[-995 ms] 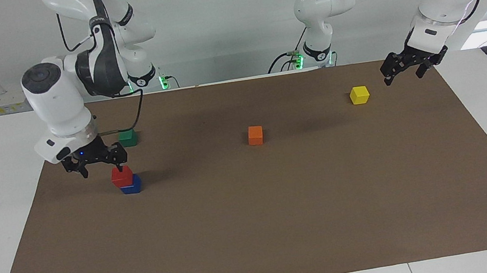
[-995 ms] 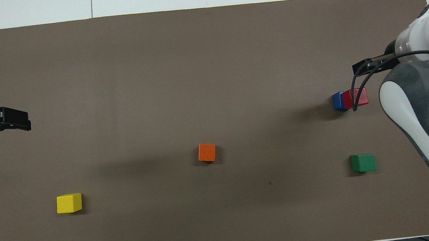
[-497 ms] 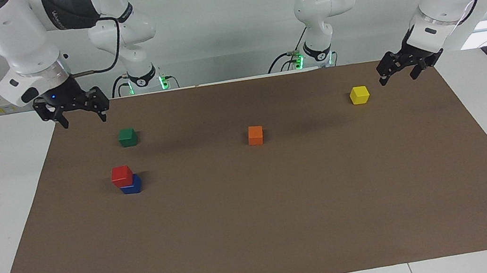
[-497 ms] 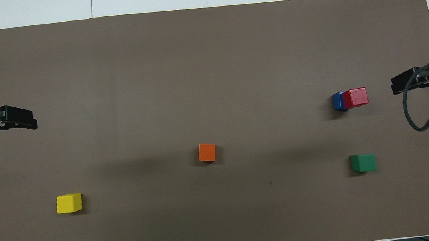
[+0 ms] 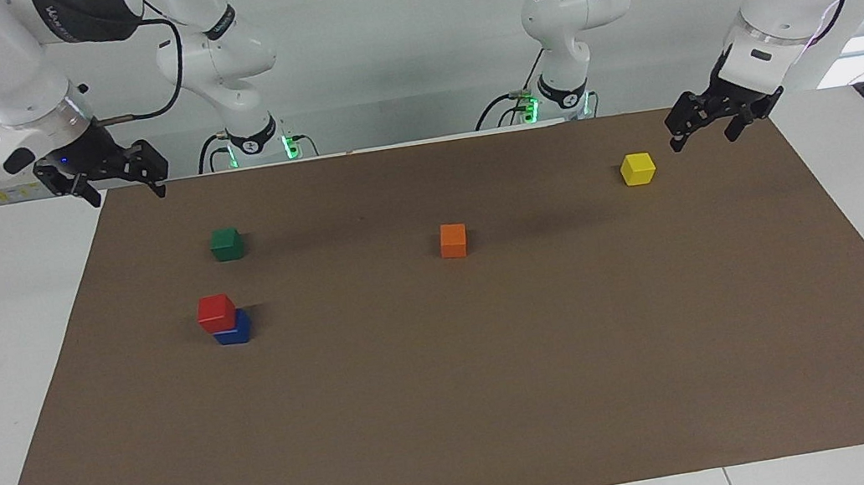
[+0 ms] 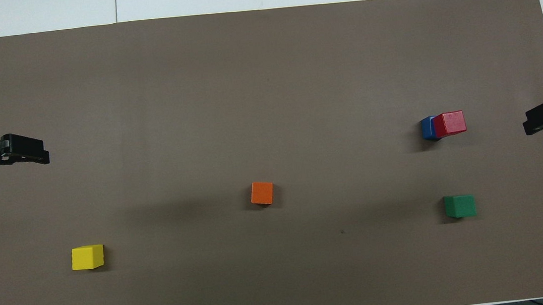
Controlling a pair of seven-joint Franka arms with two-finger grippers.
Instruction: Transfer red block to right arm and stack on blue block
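Note:
The red block (image 5: 216, 311) (image 6: 450, 123) rests on top of the blue block (image 5: 234, 330) (image 6: 428, 128) on the brown mat, toward the right arm's end. My right gripper (image 5: 124, 189) (image 6: 530, 123), with a black cable at its wrist, is open and empty, raised over the mat's edge at that end, well away from the stack. My left gripper (image 5: 700, 130) (image 6: 45, 155) is open and empty, raised over the mat's edge at the left arm's end, beside the yellow cube.
A green cube (image 5: 227, 243) (image 6: 459, 205) lies nearer to the robots than the stack. An orange cube (image 5: 453, 239) (image 6: 262, 193) lies mid-mat. A yellow cube (image 5: 637, 168) (image 6: 87, 257) lies toward the left arm's end. The brown mat (image 5: 505, 401) covers the white table.
My right gripper has let go of the red block, risen and drawn back over the mat's edge. The stack has stayed put. The left gripper has barely shifted.

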